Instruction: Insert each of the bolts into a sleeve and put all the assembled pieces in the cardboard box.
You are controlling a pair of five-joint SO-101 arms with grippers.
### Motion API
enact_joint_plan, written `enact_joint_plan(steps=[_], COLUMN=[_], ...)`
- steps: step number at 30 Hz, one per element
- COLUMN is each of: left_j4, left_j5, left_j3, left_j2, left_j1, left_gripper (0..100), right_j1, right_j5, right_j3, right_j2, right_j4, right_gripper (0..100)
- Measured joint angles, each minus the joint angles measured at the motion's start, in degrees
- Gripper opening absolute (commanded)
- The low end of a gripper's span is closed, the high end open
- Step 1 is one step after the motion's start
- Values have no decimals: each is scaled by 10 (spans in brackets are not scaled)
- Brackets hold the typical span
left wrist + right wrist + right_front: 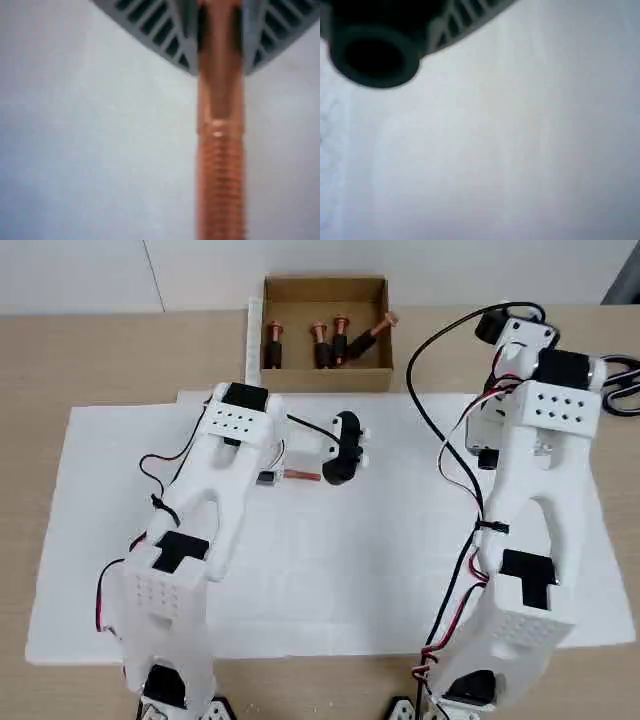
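Bolt (220, 165) pinched in the left end effector (220, 55); sleeve (372, 57) gripped in the right end effector (385, 35).
The left end effector is pressed together on the plain shank, so the threaded end projects free just above the white sheet (330, 580) and points across it toward the other arm; this leaves the whole thread available to enter a bore. The right end effector clamps the black sleeve by its side wall, which keeps the open bore exposed. The two arms stand well apart, so alignment and insertion are judged not yet begun. The box (325, 380) sits on the worktop (100, 350) beyond the sheet, clear of the assembly area, and holds four assembled pieces (320, 345); this pair is judged the last.
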Motion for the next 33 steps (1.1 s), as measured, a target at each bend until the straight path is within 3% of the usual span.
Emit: enact_joint_plan(steps=[8,14,25,29,33], left_j4=[0,-5,-5,-5,22], left_j5=[0,4,23,98,279], left_j3=[-7,-31,-51,-111,-220], left_j2=[18,18,18,18,18], left_j1=[-1,-1,1,1,1], left_gripper=[13,84,84,84,85], right_j1=[0,0,0,0,0], right_j5=[0,0,0,0,0], right_j3=[0,0,0,0,0], right_j2=[0,0,0,0,0], right_j4=[0,0,0,0,0], right_gripper=[3,3,3,3,3])
